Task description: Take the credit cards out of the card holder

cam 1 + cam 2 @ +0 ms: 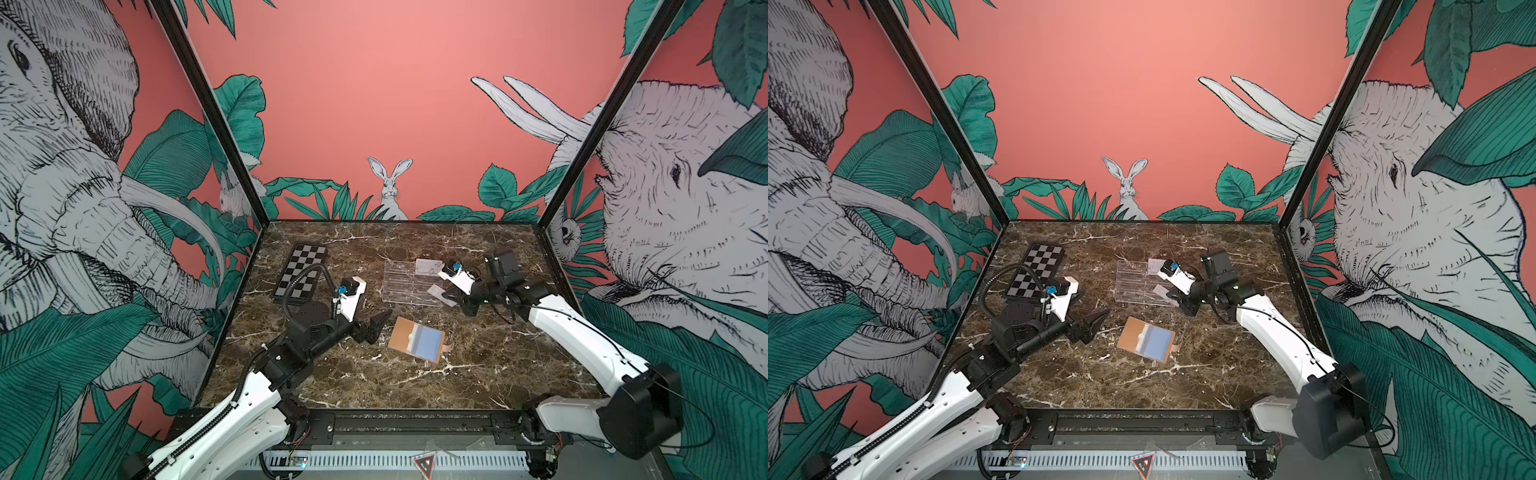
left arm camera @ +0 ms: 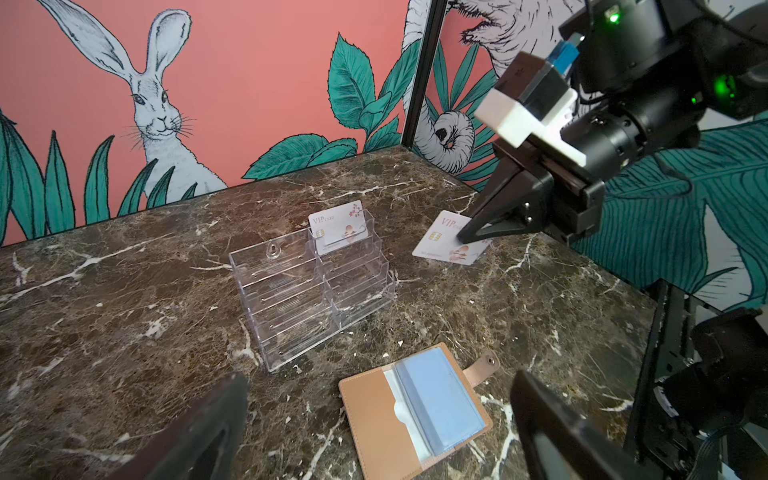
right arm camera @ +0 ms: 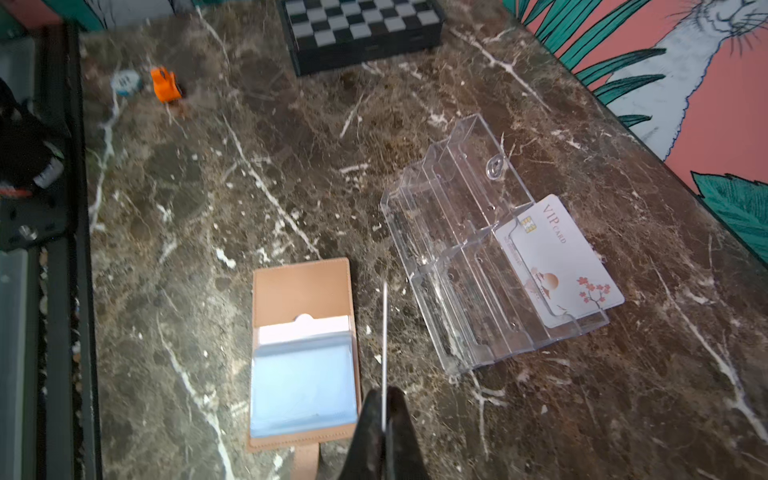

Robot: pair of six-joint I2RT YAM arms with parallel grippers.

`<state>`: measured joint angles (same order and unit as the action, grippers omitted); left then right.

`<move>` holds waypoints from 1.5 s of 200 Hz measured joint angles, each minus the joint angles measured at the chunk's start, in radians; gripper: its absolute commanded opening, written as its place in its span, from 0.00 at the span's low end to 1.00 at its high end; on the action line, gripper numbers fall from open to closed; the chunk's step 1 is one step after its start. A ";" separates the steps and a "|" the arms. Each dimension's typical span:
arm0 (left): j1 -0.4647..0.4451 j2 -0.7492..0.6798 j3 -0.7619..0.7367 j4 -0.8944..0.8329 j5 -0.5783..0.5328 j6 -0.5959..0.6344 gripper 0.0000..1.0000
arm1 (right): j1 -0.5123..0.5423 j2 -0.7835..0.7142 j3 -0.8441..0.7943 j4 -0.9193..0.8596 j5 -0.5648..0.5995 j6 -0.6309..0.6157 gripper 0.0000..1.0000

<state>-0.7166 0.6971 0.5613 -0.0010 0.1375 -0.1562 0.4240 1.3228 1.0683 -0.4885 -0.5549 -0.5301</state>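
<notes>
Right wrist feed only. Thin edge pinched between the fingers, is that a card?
Observer: Yes. The left wrist view shows the right gripper shut on a white VIP card, chip face visible.
Operator: Where is it relative to the rack?
Observer: In a top view it's by the near right corner of the clear rack, at the lower tiers.
Operator: Left arm?
Observer: Open. The left gripper sits left of the card holder, apart from it.

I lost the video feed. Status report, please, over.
Left gripper open, empty. Right gripper shut on VIP card, near acrylic rack. Card holder open, white card inside.
</notes>
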 measured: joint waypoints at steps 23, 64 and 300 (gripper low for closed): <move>0.000 0.000 -0.016 0.001 0.000 0.000 0.99 | 0.000 0.089 0.098 -0.063 0.022 -0.100 0.00; 0.000 0.000 -0.039 0.003 -0.006 -0.001 0.99 | -0.002 0.273 0.296 -0.169 0.070 -0.252 0.00; 0.000 0.112 -0.016 0.034 0.002 -0.030 0.99 | -0.087 0.789 0.951 -0.492 0.030 -0.571 0.00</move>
<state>-0.7166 0.8089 0.5453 0.0334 0.1390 -0.1860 0.3374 2.1113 2.0193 -0.9810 -0.5251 -1.1015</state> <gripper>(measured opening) 0.988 0.055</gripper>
